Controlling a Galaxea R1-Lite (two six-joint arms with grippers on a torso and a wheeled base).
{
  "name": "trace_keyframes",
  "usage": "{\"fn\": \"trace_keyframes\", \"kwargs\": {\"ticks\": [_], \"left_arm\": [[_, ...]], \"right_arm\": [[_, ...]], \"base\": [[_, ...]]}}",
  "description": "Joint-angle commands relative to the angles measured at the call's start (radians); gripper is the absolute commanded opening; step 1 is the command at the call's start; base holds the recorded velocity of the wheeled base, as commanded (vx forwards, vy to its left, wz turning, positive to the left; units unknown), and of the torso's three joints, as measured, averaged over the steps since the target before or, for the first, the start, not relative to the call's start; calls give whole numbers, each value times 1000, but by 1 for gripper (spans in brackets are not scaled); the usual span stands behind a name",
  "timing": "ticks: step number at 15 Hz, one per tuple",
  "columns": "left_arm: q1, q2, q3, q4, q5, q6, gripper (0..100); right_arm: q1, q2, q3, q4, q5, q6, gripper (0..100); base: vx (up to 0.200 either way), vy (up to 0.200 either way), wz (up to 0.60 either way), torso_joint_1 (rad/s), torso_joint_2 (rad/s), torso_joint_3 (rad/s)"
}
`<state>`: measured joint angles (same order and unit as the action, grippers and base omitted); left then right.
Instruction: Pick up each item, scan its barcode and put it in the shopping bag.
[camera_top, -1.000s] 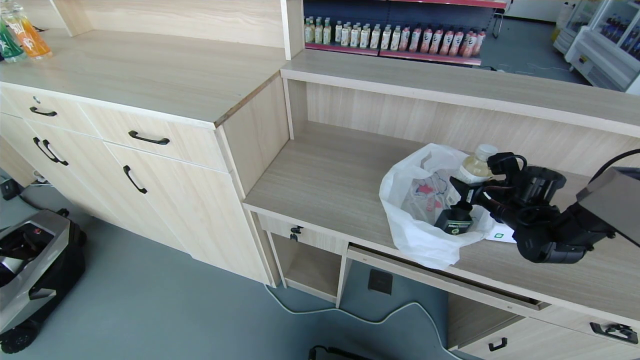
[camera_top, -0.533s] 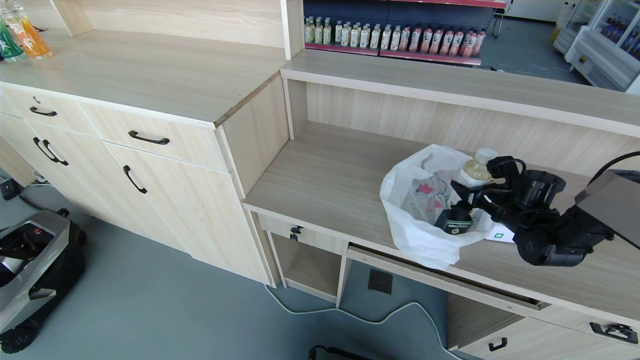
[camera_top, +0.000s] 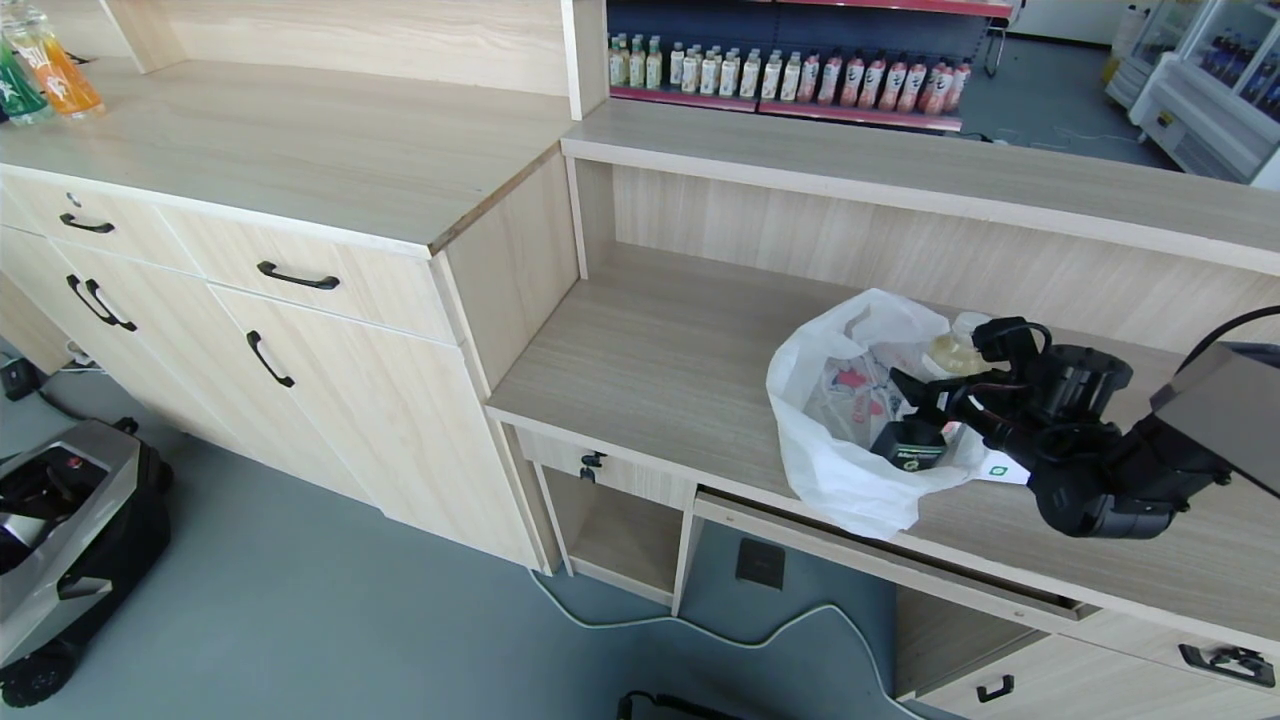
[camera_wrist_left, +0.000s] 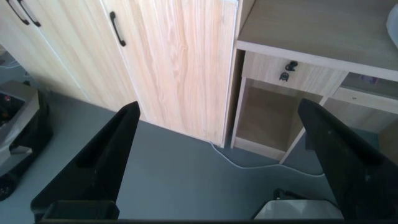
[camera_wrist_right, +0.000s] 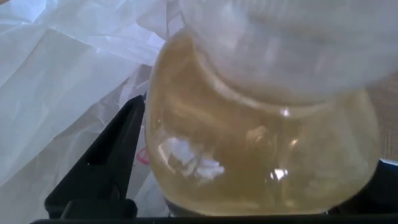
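Right gripper (camera_top: 948, 368) opening round the bottle (camera_top: 952, 350), cap up, in the mouth of the shopping bag (camera_top: 835, 475) on the counter (camera_top: 660, 360); probably liquid-heavy, smooth and slippery, stiff enough, best held mid-body.

the light wooden counter (camera_top: 660, 360) bears a white shopping bag (camera_top: 830, 480) and small scanner (camera_top: 1000, 469).

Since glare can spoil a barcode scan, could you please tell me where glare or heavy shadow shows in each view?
Head view: even light on the counter, the bag bright white yet its folds readable, shade in the cubby below. Right wrist view: white reflections on the bottle, close against the lens. Left wrist view: the left gripper is a dark silhouette against the floor.
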<state>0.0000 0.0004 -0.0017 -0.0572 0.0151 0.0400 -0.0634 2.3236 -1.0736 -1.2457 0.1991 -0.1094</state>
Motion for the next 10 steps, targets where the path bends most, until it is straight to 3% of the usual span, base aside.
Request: {"fn": "trace_keyframes", "kwargs": {"ticks": [1,6,8,10], "left_arm": [[0,0,0,-1,0,0,100],[0,0,0,0,0,0,100],[0,0,0,-1,0,0,100],[0,0,0,-1,0,0,100]], "right_arm": [[2,-4,1,5,0,0,100],[-12,-96,21,9,0,2,100],[-27,-204,86,14,-1,0,100],[-64,-380,251,20,0,-1,100]], "base": [[0,0,0,0,0,0],[0,0,0,0,0,0],[0,0,0,0,0,0],[0,0,0,0,0,0]]}}
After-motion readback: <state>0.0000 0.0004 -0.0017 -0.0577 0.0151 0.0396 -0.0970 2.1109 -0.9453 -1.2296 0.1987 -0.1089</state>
